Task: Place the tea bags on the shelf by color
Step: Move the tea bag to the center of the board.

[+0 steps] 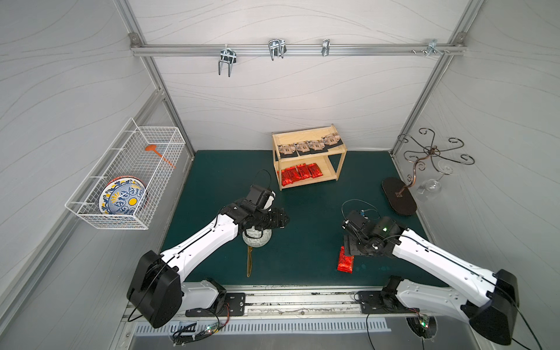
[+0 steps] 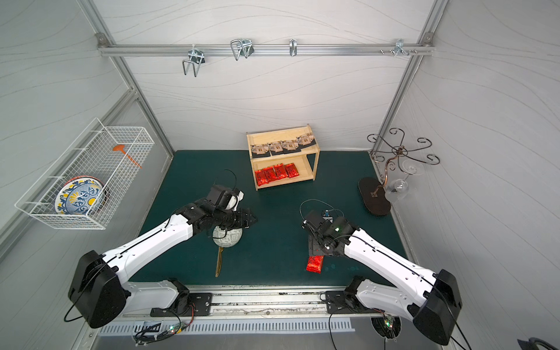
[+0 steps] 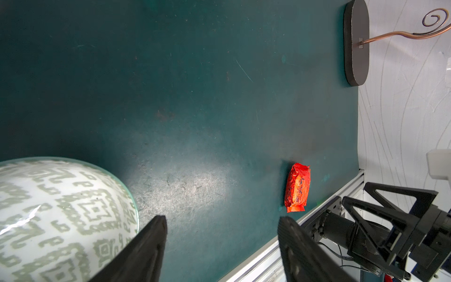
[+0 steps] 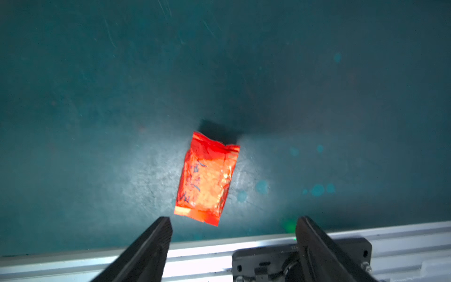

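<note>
Red sachet (image 4: pixel 207 178) lies flat and crumpled on the mat (image 4: pixel 97 97), close to the front rail (image 4: pixel 73 258). Right gripper (image 4: pixel 234 219) hangs over it, jaws apart, nothing between them. Left gripper (image 3: pixel 222 219) is likewise apart and empty, above the bowl (image 3: pixel 61 219). On the shelf (image 1: pixel 303 136) we see four beige packets (image 1: pixel 309 147) on top and four reds (image 1: pixel 298 173) below.

Risks, as we judge them:
- Thin, slick foil: fingers may skate over it or shove it toward the rail.
- A pinch on one crumpled corner may let it droop or drop.
- The lower tier is low and crowded, so sliding it in could knock the reds or strike the top tray.
</note>
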{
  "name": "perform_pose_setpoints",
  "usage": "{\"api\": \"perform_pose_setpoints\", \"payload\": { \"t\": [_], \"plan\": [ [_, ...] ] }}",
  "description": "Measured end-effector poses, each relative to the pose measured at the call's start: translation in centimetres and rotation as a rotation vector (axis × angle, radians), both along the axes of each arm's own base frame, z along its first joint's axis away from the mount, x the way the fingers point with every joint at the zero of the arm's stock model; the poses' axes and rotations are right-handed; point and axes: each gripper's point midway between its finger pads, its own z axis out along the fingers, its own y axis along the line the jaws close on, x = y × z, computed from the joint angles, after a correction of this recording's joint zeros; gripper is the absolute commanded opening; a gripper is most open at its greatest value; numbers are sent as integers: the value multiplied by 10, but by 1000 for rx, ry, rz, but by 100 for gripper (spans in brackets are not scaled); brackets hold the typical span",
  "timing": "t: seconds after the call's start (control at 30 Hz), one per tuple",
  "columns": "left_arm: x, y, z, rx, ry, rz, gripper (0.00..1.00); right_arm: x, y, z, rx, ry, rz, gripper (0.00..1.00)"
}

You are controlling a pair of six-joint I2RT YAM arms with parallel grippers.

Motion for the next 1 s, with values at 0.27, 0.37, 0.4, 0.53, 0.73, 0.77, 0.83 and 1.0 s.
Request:
{"api": "perform_pose_setpoints", "payload": {
  "t": [0.27, 0.37, 0.4, 0.53, 0.73, 0.77, 0.83, 1.0],
  "plan": [
    [-1, 1, -2, 3, 6, 0, 79, -29, -11, -22, 55, 72, -62, 93],
    [-3, 2, -6, 8, 14, 0, 79, -34, -9, -34, 74, 95, -81, 93],
    [-4, 2, -8, 11, 17, 0, 79, -34, -8, -39, 80, 101, -88, 93],
    [-5, 3, -10, 13, 22, 0, 79, -36, -3, -53, 79, 133, -93, 95],
    [-6, 3, -11, 13, 29, 5, 80, -37, 3, -72, 84, 165, -93, 95],
    [-6, 3, -12, 13, 32, 4, 80, -37, 4, -73, 89, 166, -92, 94],
    [-6, 2, -15, 15, 42, 4, 80, -36, 6, -76, 99, 164, -91, 93],
    [-7, 1, -21, 16, 69, 3, 79, -30, 19, -78, 144, 146, -84, 92]
  ]
}}
